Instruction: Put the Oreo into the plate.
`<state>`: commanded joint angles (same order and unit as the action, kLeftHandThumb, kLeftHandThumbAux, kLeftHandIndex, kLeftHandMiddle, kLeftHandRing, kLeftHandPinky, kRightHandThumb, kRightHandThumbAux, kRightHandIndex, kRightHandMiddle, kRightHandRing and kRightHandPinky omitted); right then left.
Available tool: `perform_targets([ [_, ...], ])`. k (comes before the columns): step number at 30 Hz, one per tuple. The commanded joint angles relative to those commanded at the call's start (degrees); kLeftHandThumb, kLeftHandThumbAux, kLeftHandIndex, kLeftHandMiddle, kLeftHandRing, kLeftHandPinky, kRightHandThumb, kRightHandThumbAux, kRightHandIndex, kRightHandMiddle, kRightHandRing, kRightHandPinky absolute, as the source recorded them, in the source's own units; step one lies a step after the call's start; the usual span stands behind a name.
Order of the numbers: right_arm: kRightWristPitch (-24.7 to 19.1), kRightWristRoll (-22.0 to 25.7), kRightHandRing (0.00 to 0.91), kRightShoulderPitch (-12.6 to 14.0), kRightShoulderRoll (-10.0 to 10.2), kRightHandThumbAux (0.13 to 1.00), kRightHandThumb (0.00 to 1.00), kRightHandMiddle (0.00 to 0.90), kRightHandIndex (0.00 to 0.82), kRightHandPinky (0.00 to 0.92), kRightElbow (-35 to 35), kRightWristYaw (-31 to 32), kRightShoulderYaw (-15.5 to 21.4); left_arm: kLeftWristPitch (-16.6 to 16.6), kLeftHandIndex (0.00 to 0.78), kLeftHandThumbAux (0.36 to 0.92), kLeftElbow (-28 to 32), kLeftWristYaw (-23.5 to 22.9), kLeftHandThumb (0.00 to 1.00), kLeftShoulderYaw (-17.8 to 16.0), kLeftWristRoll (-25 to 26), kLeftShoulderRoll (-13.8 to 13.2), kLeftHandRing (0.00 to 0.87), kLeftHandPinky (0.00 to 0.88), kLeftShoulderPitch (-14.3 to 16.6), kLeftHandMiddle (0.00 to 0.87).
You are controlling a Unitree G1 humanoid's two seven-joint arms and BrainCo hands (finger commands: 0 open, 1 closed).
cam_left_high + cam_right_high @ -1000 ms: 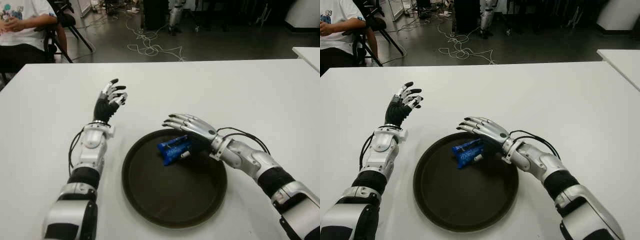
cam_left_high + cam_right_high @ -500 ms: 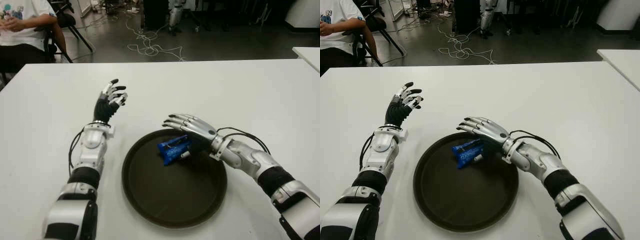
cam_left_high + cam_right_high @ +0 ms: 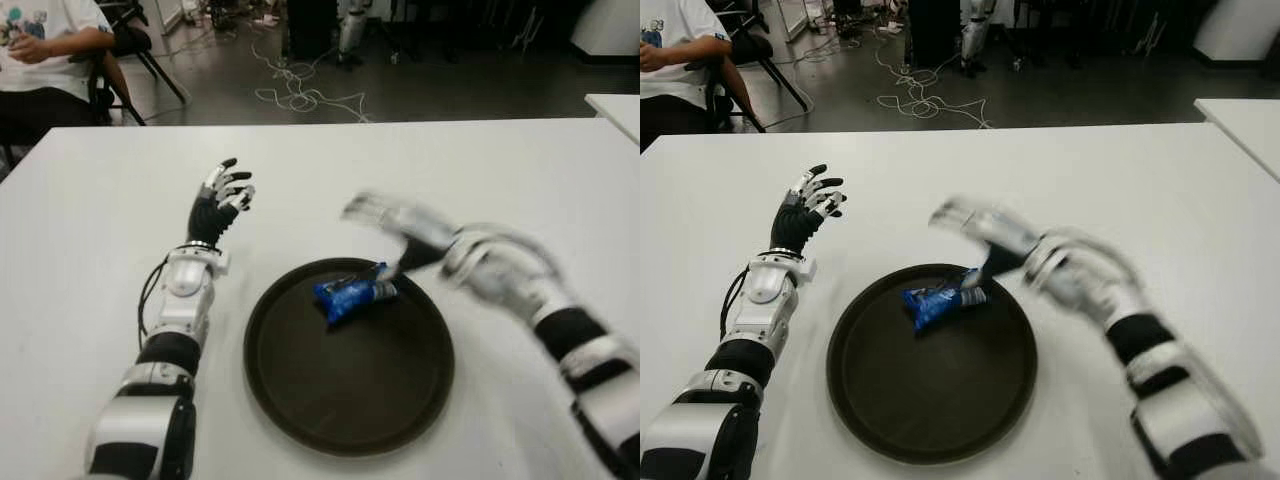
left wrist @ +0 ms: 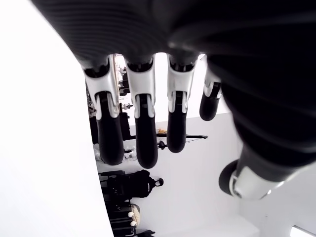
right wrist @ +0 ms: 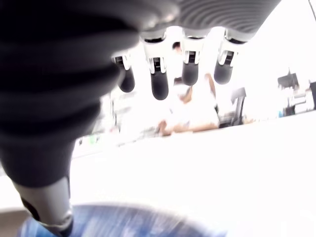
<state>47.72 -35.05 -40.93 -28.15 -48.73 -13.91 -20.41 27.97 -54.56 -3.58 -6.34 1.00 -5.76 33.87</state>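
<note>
Your Oreo [image 3: 348, 295] lies inside the plate [image 3: 300, 400], toward its far rim, with its long axis running across the plate, the right end tipped slightly toward the far edge of the counter [image 3: 520, 170]. Your right hand [image 3: 395, 225] hangs just above and beyond the pack's right end, fingers spread and holding nothing; only the thumb tip shows close to the wrapper. It is much the nearer hand. Your left hand [image 3: 218, 200] shows left of the plate, fingers apart and empty. Judging by this, the placing looks done; lift the right hand clear without brushing the pack.
</note>
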Motion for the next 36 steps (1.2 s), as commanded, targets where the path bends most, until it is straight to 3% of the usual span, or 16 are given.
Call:
perform_targets([
  [5,0.7,8.6,0.0,-0.7,-1.1,0.724,0.0,0.0,0.0,0.0,1.7,3.3,6.0,-0.7,0.137,0.629,-0.2,0.1,0.235,0.2,-0.3,-0.2,0.319,0.397,0.3,0.269],
  [9,0.0,16.1,0.0,1.0,-1.2,0.731,0.0,0.0,0.0,0.0,4.7,7.0,10.3,-0.8,0.136,0.626,-0.1,0.2,0.231,0.3,-0.5,-0.3,0.321,0.397,0.3,0.268],
  [13,-5.5,26.4,0.0,1.3,-0.6,0.742,0.0,0.002,0.0,0.004,6.7,13.4,15.6,-0.7,0.136,0.63,0.1,0.4,0.229,0.4,-0.7,-0.3,0.321,0.401,0.3,0.266],
  [18,-8.9,29.8,0.016,2.1,2.2,0.733,0.0,0.018,0.002,0.016,4.1,16.1,17.7,-0.8,0.136,0.639,0.0,0.1,0.236,0.3,-0.4,-0.4,0.32,0.407,0.3,0.265],
  [24,-10.9,29.7,0.067,2.1,7.5,0.711,0.0,0.071,0.044,0.054,-12.1,14.5,19.0,-0.6,0.14,0.639,-0.4,0.6,0.255,0.1,-0.4,-0.3,0.324,0.418,0.5,0.268],
  [29,-16.3,28.2,0.107,1.0,11.2,0.698,0.0,0.122,0.086,0.075,-21.1,11.6,18.7,-0.5,0.139,0.632,-0.4,0.6,0.266,0.0,-0.3,-0.3,0.327,0.425,0.4,0.269],
  [36,-25.9,31.7,0.142,-2.3,12.8,0.718,0.0,0.137,0.122,0.146,-22.9,15.5,22.0,-0.7,0.136,0.62,-0.6,0.5,0.254,0.1,-0.5,-0.5,0.325,0.414,0.5,0.265],
])
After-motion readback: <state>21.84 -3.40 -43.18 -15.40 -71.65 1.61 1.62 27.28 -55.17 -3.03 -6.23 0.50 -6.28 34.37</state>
